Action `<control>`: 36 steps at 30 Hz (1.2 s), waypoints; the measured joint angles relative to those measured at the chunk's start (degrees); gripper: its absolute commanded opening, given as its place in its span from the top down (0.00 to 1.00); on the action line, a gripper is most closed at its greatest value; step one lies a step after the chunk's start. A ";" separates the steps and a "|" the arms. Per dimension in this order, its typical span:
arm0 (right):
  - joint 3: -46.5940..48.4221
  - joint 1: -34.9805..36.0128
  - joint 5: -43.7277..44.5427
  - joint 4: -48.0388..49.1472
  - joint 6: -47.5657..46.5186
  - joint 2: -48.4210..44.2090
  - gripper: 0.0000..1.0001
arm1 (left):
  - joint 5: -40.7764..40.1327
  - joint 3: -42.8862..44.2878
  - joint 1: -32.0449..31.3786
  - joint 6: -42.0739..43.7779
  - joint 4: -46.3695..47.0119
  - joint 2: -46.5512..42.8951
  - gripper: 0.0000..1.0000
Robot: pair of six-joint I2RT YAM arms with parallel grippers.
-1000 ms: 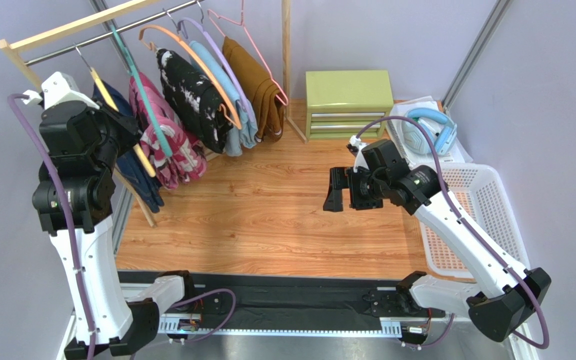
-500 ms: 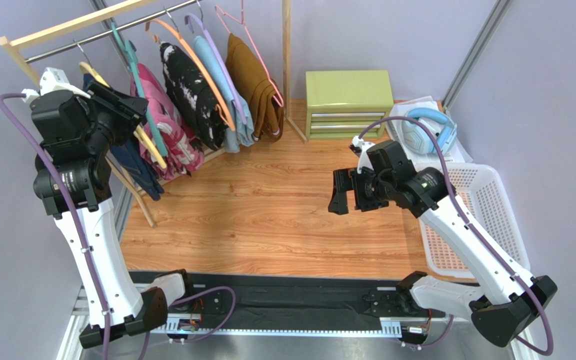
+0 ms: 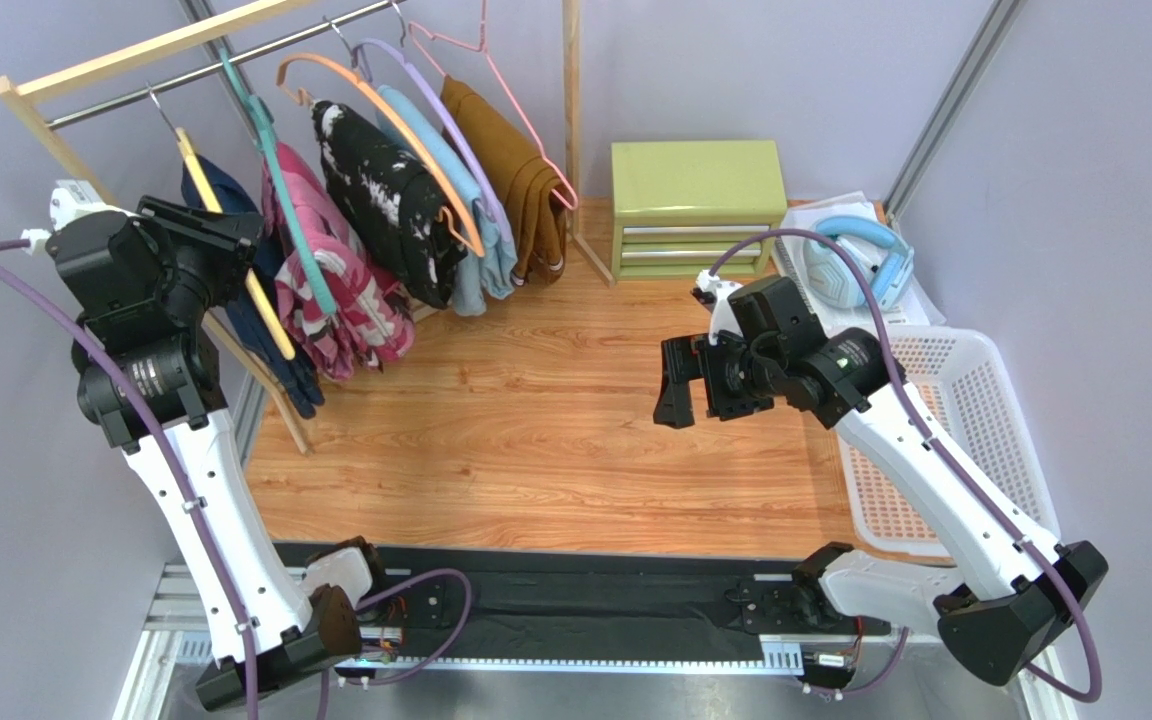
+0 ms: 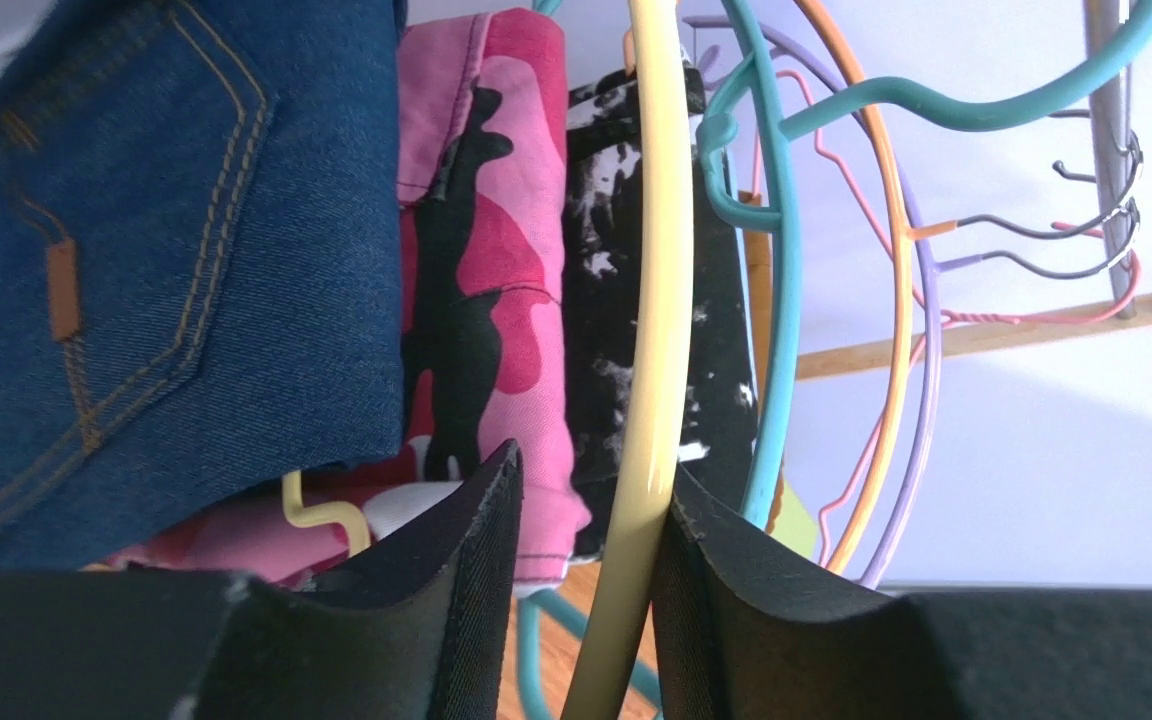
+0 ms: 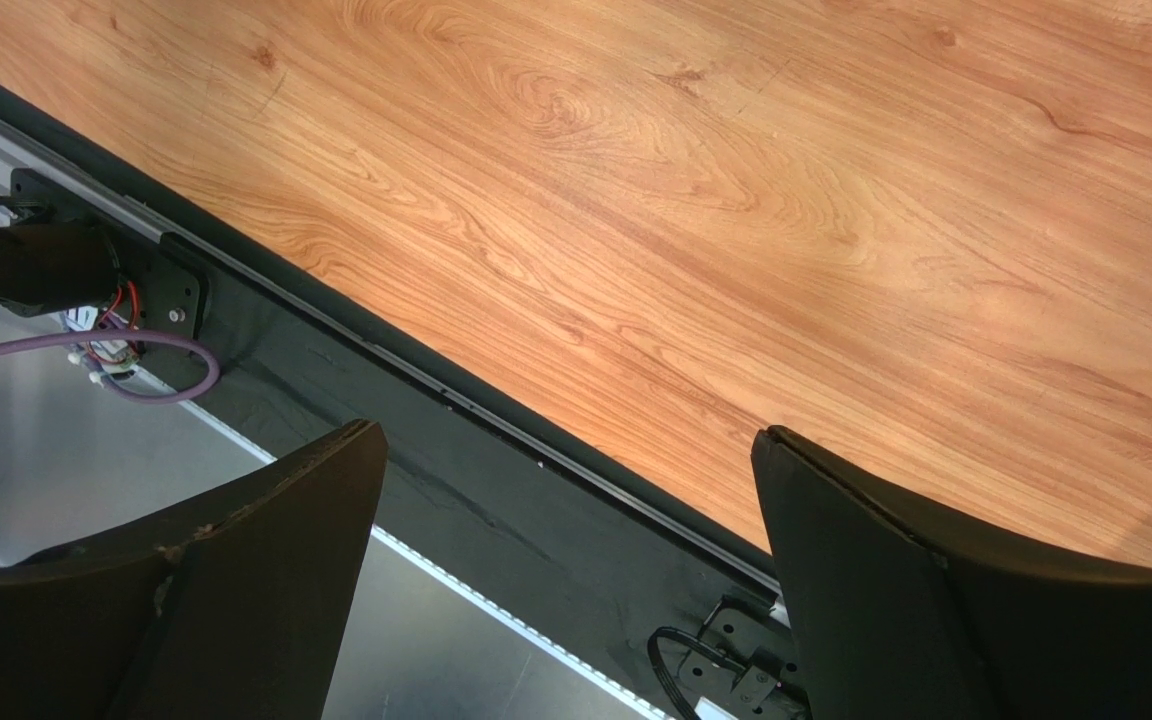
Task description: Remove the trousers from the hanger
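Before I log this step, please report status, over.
Left gripper open around yellow hanger. Right gripper open, empty. Navy trousers on that hanger, pink trousers beside. Black splotched garment close behind.

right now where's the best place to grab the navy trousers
Pinch the free hanging end of the navy trousers, coming in from the table side. They drape folded over the sloping yellow hanger, so a pull down along its bar should likely slide them off.

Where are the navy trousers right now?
Far left in the top view: the navy trousers hang at the left end of the rack on the yellow hanger, beside the pink camouflage pair, with the left gripper straddling that hanger.
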 measured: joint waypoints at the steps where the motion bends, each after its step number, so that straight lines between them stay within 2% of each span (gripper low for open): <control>1: 0.00 -0.04 -0.02 0.00 -0.04 0.00 0.00 | 0.87 -1.03 0.28 -0.44 1.33 0.00 0.59; 8: 0.00 -0.55 -0.15 0.02 -0.17 0.00 0.00 | 2.69 -4.09 0.85 0.11 6.10 1.55 0.57; 13: -0.02 -0.68 -0.66 0.37 -0.15 0.00 0.00 | 3.13 -1.88 1.64 1.03 7.19 2.91 0.49; 19: -0.02 -0.96 -1.70 1.18 -0.28 0.26 0.00 | 4.59 -1.09 4.57 -0.07 8.15 2.93 0.52; 23: -0.02 -1.46 -2.43 1.33 -0.72 0.92 0.00 | 6.05 -2.71 6.43 -1.99 10.23 2.05 0.64; 28: -0.02 -2.21 -3.30 1.38 -1.62 1.07 0.00 | 8.68 -6.03 6.73 -3.74 15.54 1.64 0.72; 31: -0.02 -2.54 -3.67 1.38 -2.03 1.07 0.00 | 9.97 -7.76 6.86 -4.07 18.64 1.64 0.81; 34: -0.11 -2.93 -4.13 1.51 -2.45 1.07 0.00 | 11.10 -8.41 6.86 -3.28 21.42 1.70 0.97; 36: -0.15 -3.23 -4.44 1.53 -2.73 1.07 0.00 | 11.43 -8.57 6.91 -2.69 22.12 1.68 1.00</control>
